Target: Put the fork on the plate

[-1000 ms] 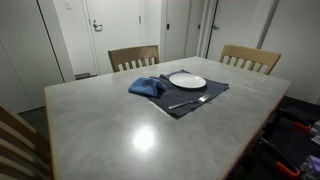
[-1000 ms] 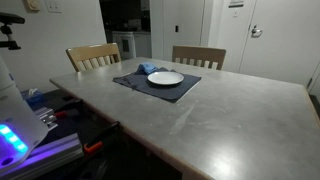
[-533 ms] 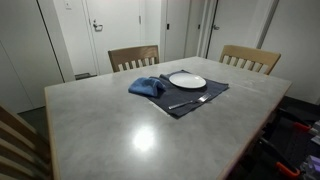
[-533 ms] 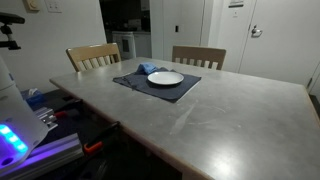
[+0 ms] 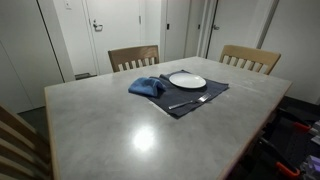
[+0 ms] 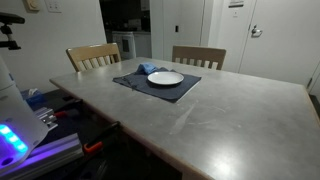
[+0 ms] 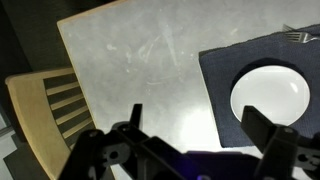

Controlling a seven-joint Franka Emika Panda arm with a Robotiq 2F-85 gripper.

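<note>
The small round white plate [image 5: 187, 80] [image 6: 165, 77] sits on a dark placemat [image 5: 213, 93] on the grey table [image 5: 120, 125]. In an exterior view the silvery fork [image 5: 190, 102] lies on the mat just in front of the plate. From the wrist view I look down on the plate [image 7: 268, 95] and the mat [image 7: 222, 70], with the fork's tines [image 7: 297, 37] at the top right. My gripper [image 7: 200, 130] hangs high above the table, open, with nothing between its fingers. Neither exterior view shows the gripper.
A crumpled blue cloth [image 5: 147, 87] [image 6: 147, 69] lies on the mat beside the plate. Two wooden chairs [image 5: 133, 57] [image 5: 250, 58] stand at the table's far side; one chair [image 7: 50, 105] shows below the wrist. Equipment [image 6: 20, 125] stands by the table edge.
</note>
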